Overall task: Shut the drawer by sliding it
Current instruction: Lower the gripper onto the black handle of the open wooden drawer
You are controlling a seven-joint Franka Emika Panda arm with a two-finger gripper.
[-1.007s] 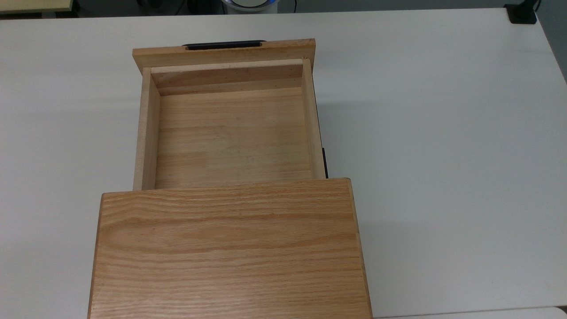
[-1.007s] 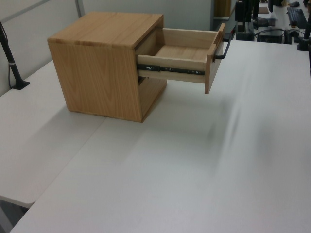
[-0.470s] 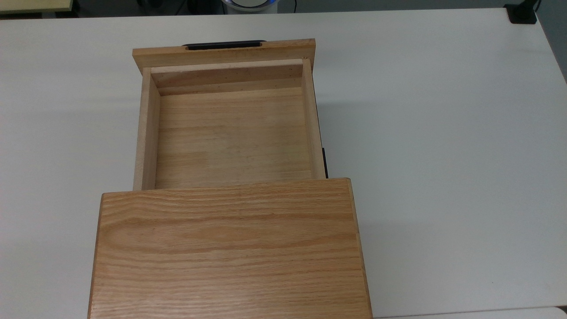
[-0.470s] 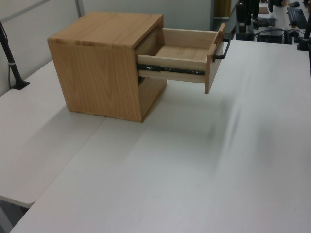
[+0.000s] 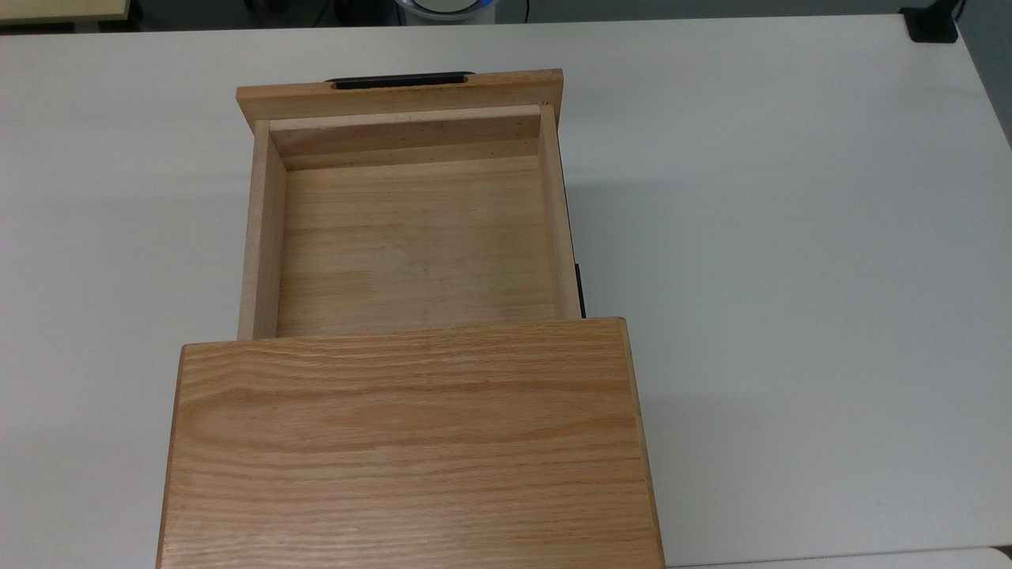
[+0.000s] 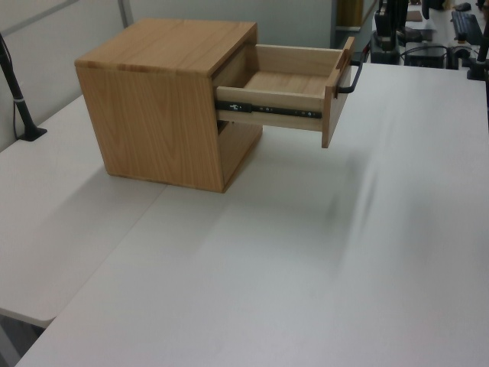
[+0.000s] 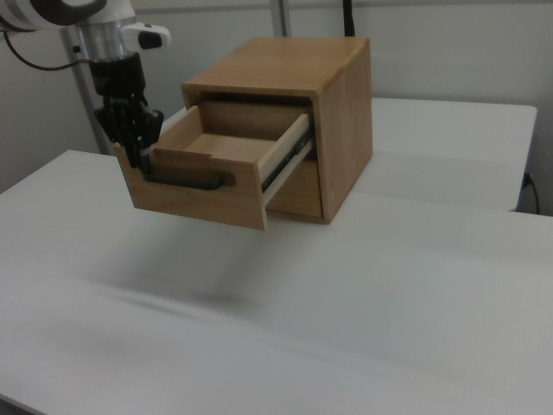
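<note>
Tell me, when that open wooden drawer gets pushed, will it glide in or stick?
It will probably glide: the drawer rides on a black metal rail along its side. It looks like stiff solid wood, so it should not flex. The cabinet looks heavy and sits flat on the table, so it likely stays put.

matt wood drawer (image 5: 415, 237) — black handle (image 5: 399, 80); smooth table (image 5: 791, 237)

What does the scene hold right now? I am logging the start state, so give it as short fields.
drawer: pulled far out of the cabinet, nothing inside
handle: thin black bar on the front panel
cabinet: oak box standing on the table
gripper: in the right view, by the front panel's left end, near the handle
table: white
</note>
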